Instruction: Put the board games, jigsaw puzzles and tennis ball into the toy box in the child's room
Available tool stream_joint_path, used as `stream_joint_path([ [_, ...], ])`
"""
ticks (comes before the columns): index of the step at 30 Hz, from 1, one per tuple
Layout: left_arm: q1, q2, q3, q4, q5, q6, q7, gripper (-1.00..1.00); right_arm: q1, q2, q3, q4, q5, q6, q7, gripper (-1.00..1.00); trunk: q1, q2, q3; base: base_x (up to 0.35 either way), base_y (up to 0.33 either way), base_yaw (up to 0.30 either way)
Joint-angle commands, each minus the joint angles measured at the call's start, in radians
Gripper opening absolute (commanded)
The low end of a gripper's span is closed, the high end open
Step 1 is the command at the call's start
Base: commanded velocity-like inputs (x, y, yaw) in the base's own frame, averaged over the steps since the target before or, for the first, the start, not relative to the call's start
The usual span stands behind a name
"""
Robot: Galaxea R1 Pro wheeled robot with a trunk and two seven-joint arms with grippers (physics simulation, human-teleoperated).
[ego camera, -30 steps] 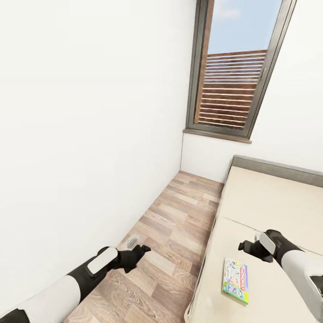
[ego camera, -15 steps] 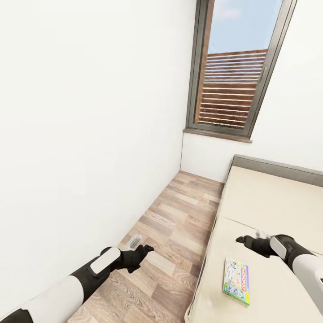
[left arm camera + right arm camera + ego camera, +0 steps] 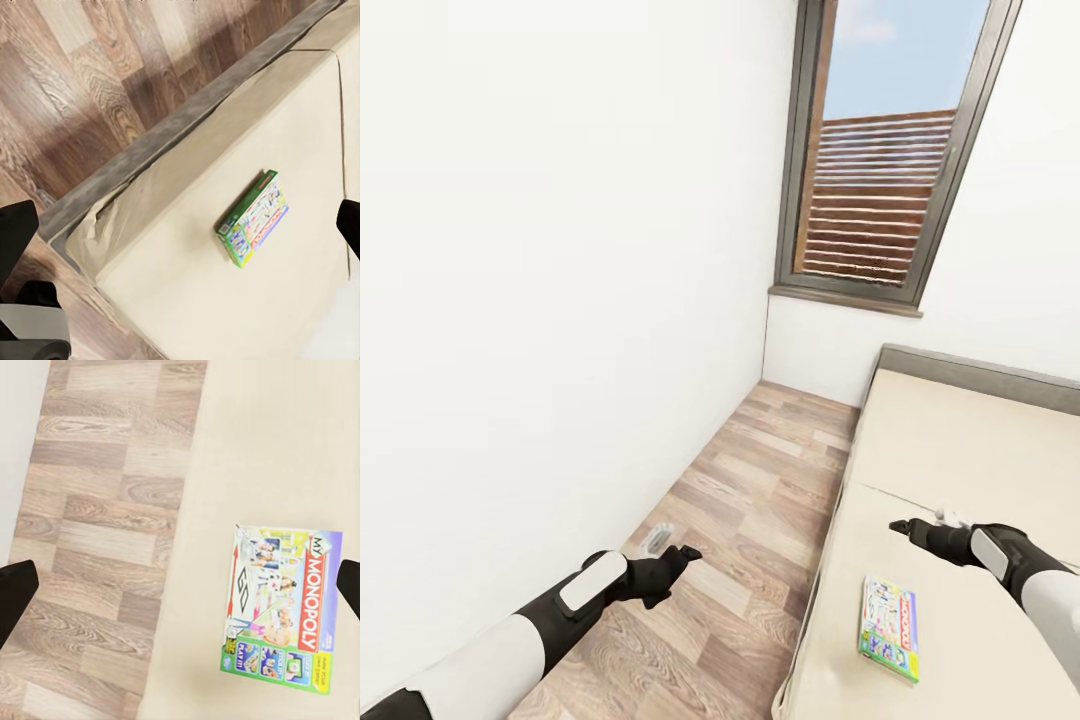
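A colourful Monopoly board game (image 3: 888,629) lies flat on the beige bed (image 3: 980,450), close to the mattress edge by the floor. My right gripper (image 3: 905,527) hovers over the bed just beyond the box and stands open; in the right wrist view the box (image 3: 285,607) lies below, between the spread fingertips (image 3: 15,592). My left gripper (image 3: 682,552) hangs open above the wooden floor, to the left of the bed. The left wrist view shows the same box (image 3: 253,220) on the mattress.
A white wall runs along the left, with a narrow strip of wooden floor (image 3: 750,500) between it and the bed. A tall window (image 3: 880,160) stands at the far end. The small grey piece by the wall is part of my left gripper.
My right forearm has shifted slightly to the right over the bed, with its gripper reaching slightly farther forward. The left arm has barely moved.
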Motion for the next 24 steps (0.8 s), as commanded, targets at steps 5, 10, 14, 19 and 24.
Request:
stream_joint_path([
  [5,-0.001,0.000,-0.005,-0.003,0.010,-0.003,0.007,1.00,0.000,0.001,-0.010,-0.002,-0.003,0.020,-0.004,1.00,0.020,-0.037,-0.011,0.000,0.000,-0.071],
  [10,-0.001,0.000,-0.005,-0.003,0.010,-0.003,0.007,1.00,-0.002,0.000,-0.014,-0.002,-0.009,0.029,-0.088,1.00,0.039,-0.072,-0.019,0.000,0.000,-0.114],
  [14,-0.001,-0.004,-0.006,-0.003,0.008,-0.003,0.007,1.00,-0.002,0.001,-0.013,-0.002,-0.008,0.048,-0.102,1.00,0.054,-0.100,-0.025,0.000,0.000,-0.120],
  [19,-0.001,-0.007,-0.008,-0.003,0.003,-0.016,0.012,1.00,-0.002,0.002,-0.009,-0.002,-0.007,0.121,-0.112,1.00,0.073,-0.135,-0.033,0.000,0.000,-0.120],
  [24,0.000,-0.009,-0.008,-0.002,-0.001,-0.036,0.018,1.00,-0.002,0.002,-0.012,0.000,-0.008,0.137,-0.122,1.00,0.092,-0.170,-0.040,0.000,0.000,-0.118],
])
